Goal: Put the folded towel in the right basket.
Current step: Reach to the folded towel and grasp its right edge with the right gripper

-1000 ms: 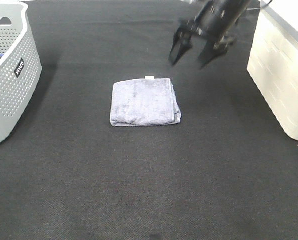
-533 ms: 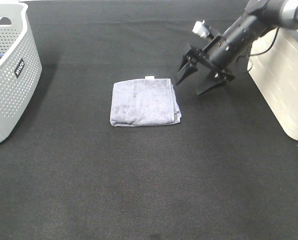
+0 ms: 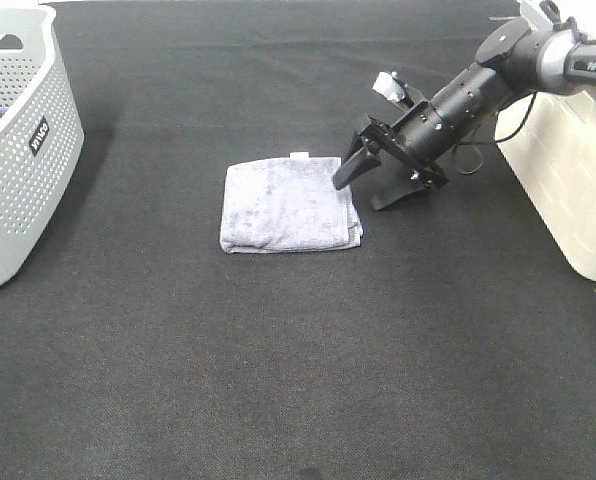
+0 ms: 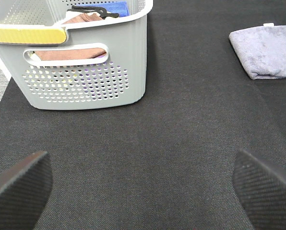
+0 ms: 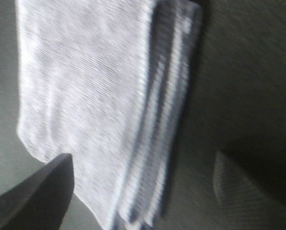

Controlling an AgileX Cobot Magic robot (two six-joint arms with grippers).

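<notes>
The folded towel point(image 3: 290, 205), pale grey-lavender with a small white tag at its far edge, lies flat on the black cloth near the middle. It also shows in the left wrist view point(image 4: 268, 50) and, close and blurred, in the right wrist view point(image 5: 100, 96). My right gripper point(image 3: 363, 188) is open and low at the towel's right edge, one finger point(image 3: 346, 172) over that edge and the other on the cloth beside it. The right basket point(image 3: 568, 150), cream-white, stands at the right edge. My left gripper point(image 4: 143, 191) is open and empty, well to the left of the towel.
A grey perforated basket point(image 3: 23, 150) with a dark label stands at the left edge and holds brown and blue cloths point(image 4: 85, 19). The black cloth point(image 3: 298, 380) covers the whole table.
My right gripper has come down and to the left, from above the far right of the towel to its right edge, staying open. The towel has not moved.
</notes>
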